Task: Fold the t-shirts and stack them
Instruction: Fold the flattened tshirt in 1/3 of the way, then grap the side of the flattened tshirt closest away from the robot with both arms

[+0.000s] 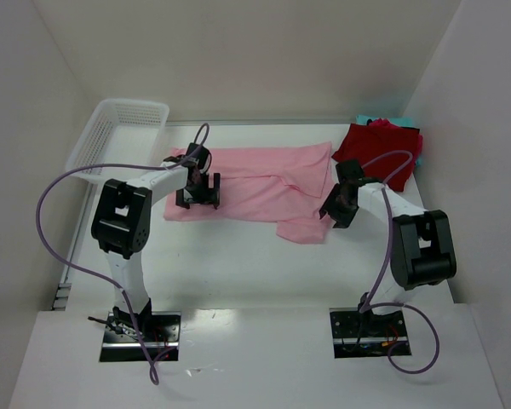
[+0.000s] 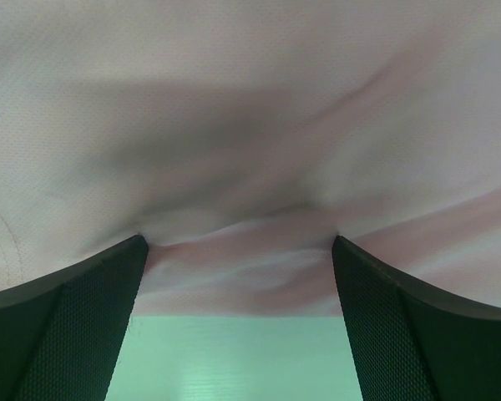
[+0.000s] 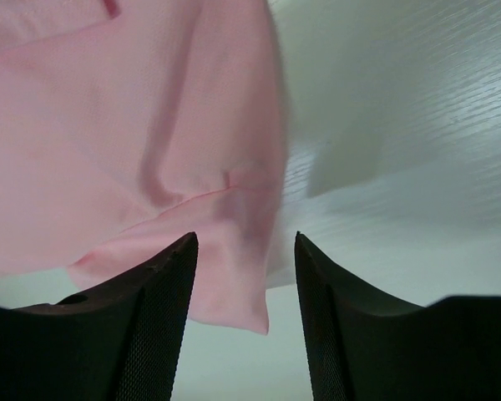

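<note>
Seen from above, the light pink t-shirt (image 1: 264, 183) lies spread across the table (image 1: 238, 273). The dark red shirt (image 1: 383, 149) sits folded at the far right corner over a teal one (image 1: 366, 120). The left gripper (image 1: 198, 194) stands at the pink shirt's left end, the right gripper (image 1: 336, 209) by its right edge. The left wrist camera shows jaws wide apart astride a rumpled edge. In the right wrist view the jaws stand parted, a limp cloth corner between them, unpinched. Light, soft and floppy, the shirt looks best taken by edges or corners.
</note>
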